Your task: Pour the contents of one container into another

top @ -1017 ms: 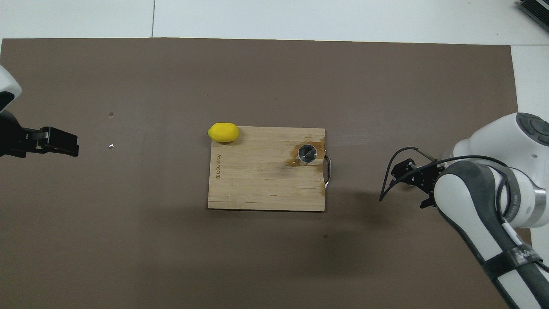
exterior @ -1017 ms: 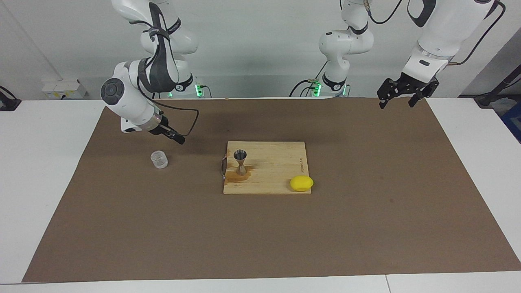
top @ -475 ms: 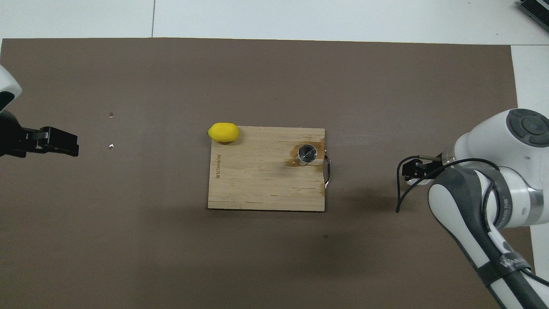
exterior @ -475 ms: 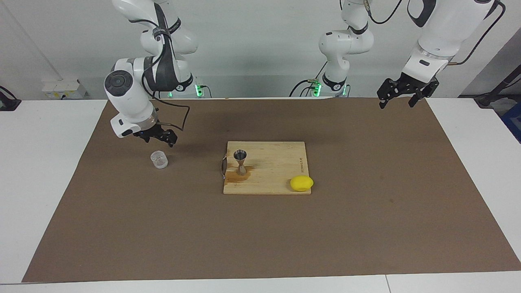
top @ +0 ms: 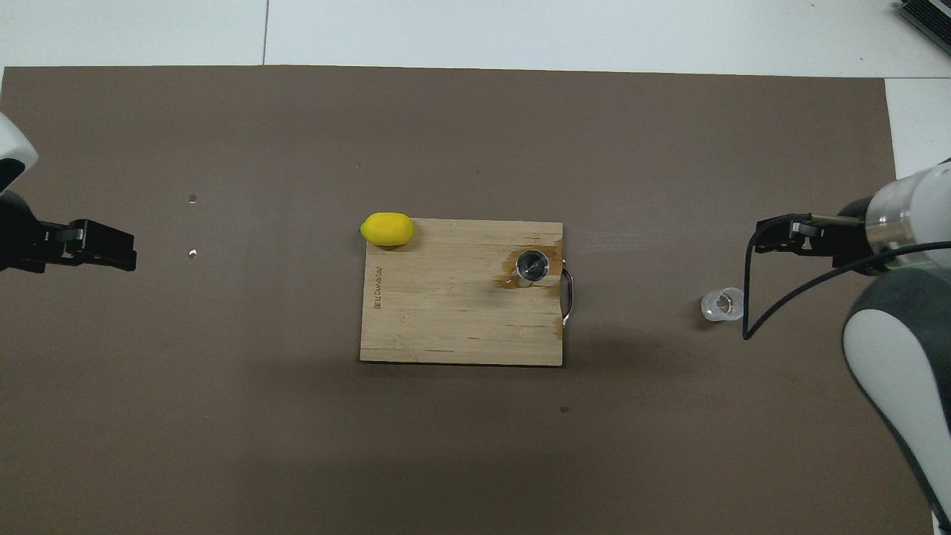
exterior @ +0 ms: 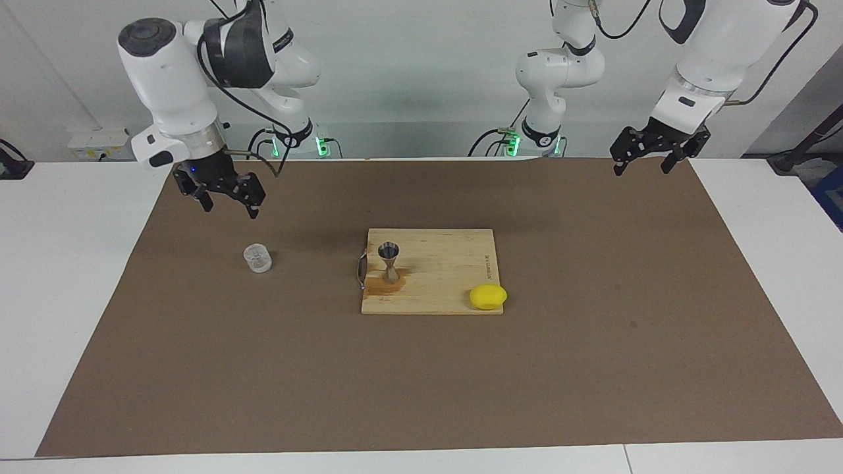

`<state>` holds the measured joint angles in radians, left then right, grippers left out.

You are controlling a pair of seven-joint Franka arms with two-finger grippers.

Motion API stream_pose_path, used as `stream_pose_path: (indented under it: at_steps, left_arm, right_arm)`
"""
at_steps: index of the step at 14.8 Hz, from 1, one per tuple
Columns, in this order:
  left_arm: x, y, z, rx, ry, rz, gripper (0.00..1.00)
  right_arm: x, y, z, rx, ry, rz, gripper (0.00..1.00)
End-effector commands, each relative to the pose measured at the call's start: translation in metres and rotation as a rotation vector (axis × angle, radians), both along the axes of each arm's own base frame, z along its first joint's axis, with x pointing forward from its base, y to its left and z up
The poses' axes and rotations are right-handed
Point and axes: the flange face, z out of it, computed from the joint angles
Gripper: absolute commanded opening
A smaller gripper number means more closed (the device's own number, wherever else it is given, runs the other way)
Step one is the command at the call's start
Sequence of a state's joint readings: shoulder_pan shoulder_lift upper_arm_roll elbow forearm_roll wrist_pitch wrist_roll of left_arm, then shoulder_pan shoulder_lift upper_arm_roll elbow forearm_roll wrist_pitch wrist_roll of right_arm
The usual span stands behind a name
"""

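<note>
Standing upright on the brown mat [exterior: 197, 368], the glass cup [exterior: 257, 258] sits at three o'clock from the cutting board [exterior: 448, 263]. The jigger [exterior: 389, 262] stands on the board; a lemon [exterior: 488, 297] rests at its edge. The right gripper [exterior: 228, 197] hangs above the mat, fingers apart, empty. The left gripper [exterior: 649, 162] waits, fingers apart, empty.

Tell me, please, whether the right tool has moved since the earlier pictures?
Yes. The right tool has risen and drawn back from the glass cup, toward the mat's edge.
</note>
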<state>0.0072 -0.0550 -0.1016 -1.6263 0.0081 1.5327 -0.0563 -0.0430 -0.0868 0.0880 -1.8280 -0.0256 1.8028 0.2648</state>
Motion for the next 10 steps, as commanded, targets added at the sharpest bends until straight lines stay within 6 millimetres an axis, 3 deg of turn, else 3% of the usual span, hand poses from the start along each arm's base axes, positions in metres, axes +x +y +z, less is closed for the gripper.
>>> stream_pose_path:
  at_steps: [1, 6, 10]
  left_arm:
    - [-0.010, 0.003, 0.002, -0.007, -0.006, -0.006, 1.00]
    - [-0.010, 0.003, 0.002, -0.007, -0.006, -0.006, 1.00]
    - [-0.010, 0.003, 0.002, -0.007, -0.006, -0.006, 1.00]
  right_arm:
    - [0.002, -0.001, 0.042, -0.015, 0.016, 0.021, 0.99]
    - [0.004, 0.001, 0.066, -0.010, 0.057, 0.113, 0.99]
    - [-0.001, -0.001, 0.053, 0.002, 0.084, 0.141, 0.99]
